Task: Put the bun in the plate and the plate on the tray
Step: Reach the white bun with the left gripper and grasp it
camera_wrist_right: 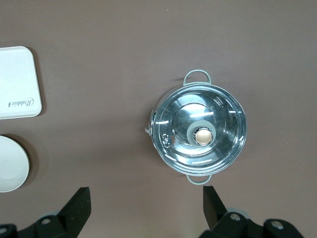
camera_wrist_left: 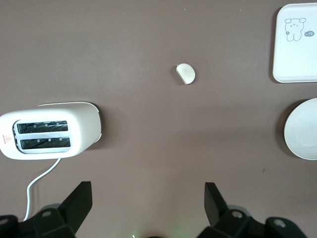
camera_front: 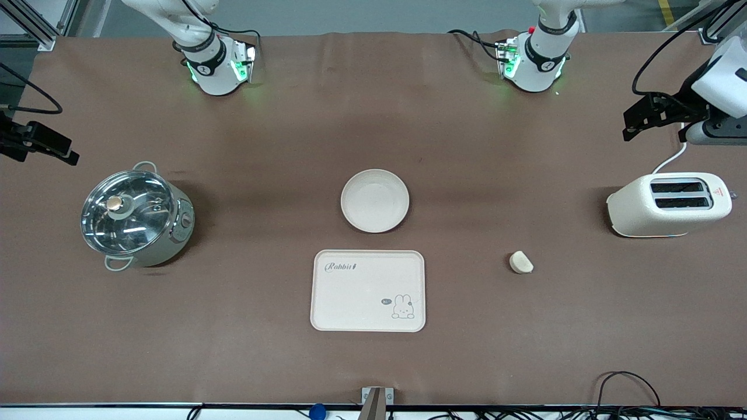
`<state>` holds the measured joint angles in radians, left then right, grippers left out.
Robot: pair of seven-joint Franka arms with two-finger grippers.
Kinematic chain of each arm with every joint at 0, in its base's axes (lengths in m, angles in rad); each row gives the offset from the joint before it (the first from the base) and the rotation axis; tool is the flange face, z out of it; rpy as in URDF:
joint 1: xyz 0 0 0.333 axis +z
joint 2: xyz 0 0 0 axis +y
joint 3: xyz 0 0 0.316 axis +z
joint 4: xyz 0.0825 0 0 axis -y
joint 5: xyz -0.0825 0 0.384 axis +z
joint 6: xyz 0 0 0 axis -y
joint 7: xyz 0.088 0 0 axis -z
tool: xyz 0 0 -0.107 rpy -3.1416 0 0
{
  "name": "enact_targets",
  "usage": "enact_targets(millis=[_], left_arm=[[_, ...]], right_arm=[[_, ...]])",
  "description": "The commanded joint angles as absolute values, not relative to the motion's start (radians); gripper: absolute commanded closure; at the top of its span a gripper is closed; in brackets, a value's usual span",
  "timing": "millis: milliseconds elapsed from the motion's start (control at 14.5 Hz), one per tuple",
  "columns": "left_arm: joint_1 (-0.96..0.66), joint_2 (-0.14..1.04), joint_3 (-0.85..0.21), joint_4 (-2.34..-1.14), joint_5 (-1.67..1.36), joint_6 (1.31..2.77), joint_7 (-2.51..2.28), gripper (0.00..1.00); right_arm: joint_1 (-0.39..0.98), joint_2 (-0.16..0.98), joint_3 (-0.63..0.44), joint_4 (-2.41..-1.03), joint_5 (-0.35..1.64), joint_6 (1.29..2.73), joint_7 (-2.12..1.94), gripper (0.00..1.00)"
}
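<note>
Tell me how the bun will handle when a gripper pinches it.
The bun looks like a small dough lump, so probably light and soft, likely denting under firm fingers. It has one flat side and a rounded back, which may slip or rock if pushed.

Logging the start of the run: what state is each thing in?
bun: loose on the table
plate: empty, off the tray
tray: empty
pot: lid on
toaster: slots empty
left tool: open, waiting
right tool: open, waiting

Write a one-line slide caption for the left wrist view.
Open left gripper hangs above bare table between toaster and plate; bun untouched.
</note>
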<state>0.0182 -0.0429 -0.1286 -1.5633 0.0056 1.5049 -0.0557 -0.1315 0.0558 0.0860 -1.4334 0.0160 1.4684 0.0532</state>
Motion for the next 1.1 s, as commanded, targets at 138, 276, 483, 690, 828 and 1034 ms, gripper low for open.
enact_targets(millis=[138,276,483,690,828,1034], left_arm=[[0.017,-0.018,-0.123,-1.513,0.003,1.486,-0.052,0.00],[0.017,0.007,-0.121,-1.511,0.000,1.488,-0.054,0.00],[0.017,0.066,-0.118,-1.529,0.002,1.540,-0.058,0.00],[0.014,0.116,-0.120,-1.618,0.032,1.674,-0.110,0.00],[0.009,0.132,-0.123,-1.714,0.037,1.820,-0.188,0.00],[0.000,0.228,-0.132,-1.786,0.037,2.009,-0.349,0.00]], right_arm=[[-0.143,0.046,0.095,-1.440,0.020,1.462,0.055,0.00],[-0.152,0.046,0.095,-1.439,0.025,1.468,0.052,0.00],[-0.149,0.054,0.098,-1.437,0.029,1.466,0.040,0.00],[-0.124,0.060,0.103,-1.485,0.102,1.476,0.044,0.00],[-0.118,0.078,0.101,-1.590,0.196,1.605,0.052,0.00],[-0.028,0.113,0.103,-1.747,0.209,1.834,0.122,0.00]])
